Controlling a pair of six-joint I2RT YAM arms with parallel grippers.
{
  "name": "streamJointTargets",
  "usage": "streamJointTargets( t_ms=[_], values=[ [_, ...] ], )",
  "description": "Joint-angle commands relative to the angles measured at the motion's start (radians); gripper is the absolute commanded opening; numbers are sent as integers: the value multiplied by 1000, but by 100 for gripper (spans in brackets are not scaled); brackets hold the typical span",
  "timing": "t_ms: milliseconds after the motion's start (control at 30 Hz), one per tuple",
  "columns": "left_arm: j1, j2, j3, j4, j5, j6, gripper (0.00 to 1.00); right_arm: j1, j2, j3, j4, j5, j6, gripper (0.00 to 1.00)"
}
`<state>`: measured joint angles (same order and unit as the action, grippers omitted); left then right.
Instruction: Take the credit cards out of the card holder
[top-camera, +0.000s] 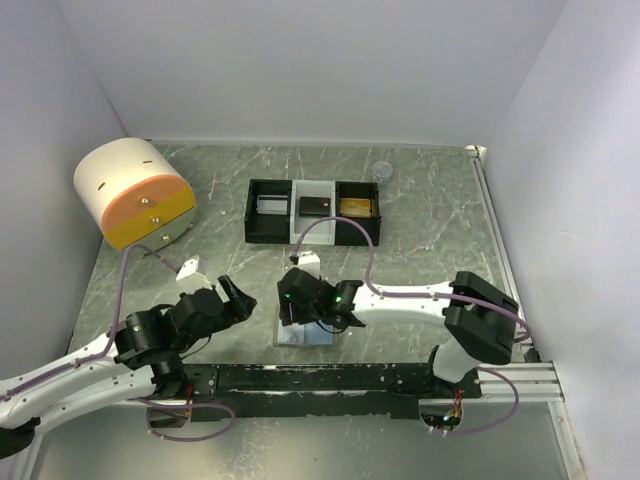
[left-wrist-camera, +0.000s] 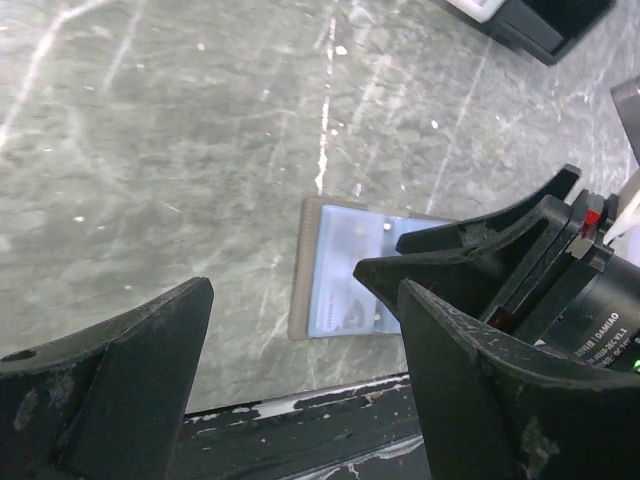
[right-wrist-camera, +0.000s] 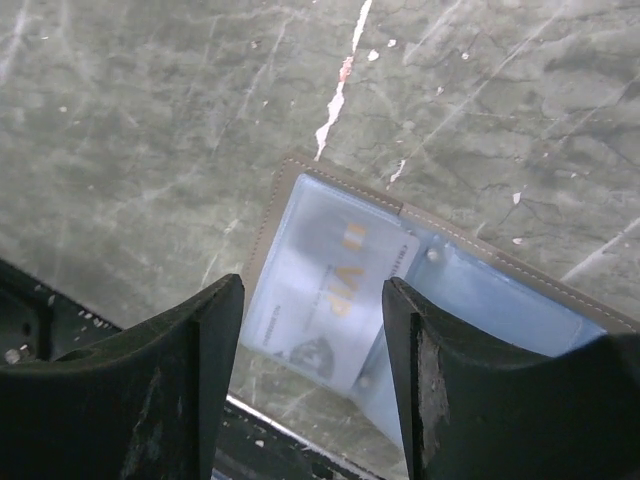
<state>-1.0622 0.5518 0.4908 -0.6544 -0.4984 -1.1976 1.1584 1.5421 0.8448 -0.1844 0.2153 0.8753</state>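
Right hand (right-wrist-camera: 312, 300) wide, empty, above card holder (right-wrist-camera: 500, 300); left hand (left-wrist-camera: 305, 300) wide, empty; VIP card (right-wrist-camera: 330, 270) legible right wrist only.

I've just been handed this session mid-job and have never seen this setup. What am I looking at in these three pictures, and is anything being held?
You are seeing two robot arms bolted at the near edge of a table, each ending in a two-finger gripper. The wide picture comes from a fixed camera above and behind them. The other two come from cameras on the wrists, so the dark prongs at the bottom of each are that arm's own fingers.

The left gripper is open, just left of the card holder. The right gripper is open above the holder, which lies spread open near the table's front edge. A card marked VIP sits in its clear pocket.

Farther back are a three-compartment tray and a white-and-orange drum. Nothing is held.
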Motion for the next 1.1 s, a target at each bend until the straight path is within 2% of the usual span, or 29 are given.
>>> streamJointTargets(
  t_ms=[0, 467, 667, 800, 1067],
  values=[
    [-2, -50, 26, -164, -106, -64, 87, 34, 65, 82, -182, 189, 18, 59],
    [-3, -41, 35, -169, -96, -58, 88, 81, 226, 223, -239, 202, 13, 64],
    [-2, -50, 36, -165, -93, -57, 88, 83, 262, 220, -262, 215, 33, 62],
    [-2, -42, 30, -148, -85, -52, 88, 81, 222, 165, -190, 177, 36, 51],
    [-2, 18, 11, -40, -27, 12, 89, 1, 95, -17, 44, -10, 39, 48]
  ],
)
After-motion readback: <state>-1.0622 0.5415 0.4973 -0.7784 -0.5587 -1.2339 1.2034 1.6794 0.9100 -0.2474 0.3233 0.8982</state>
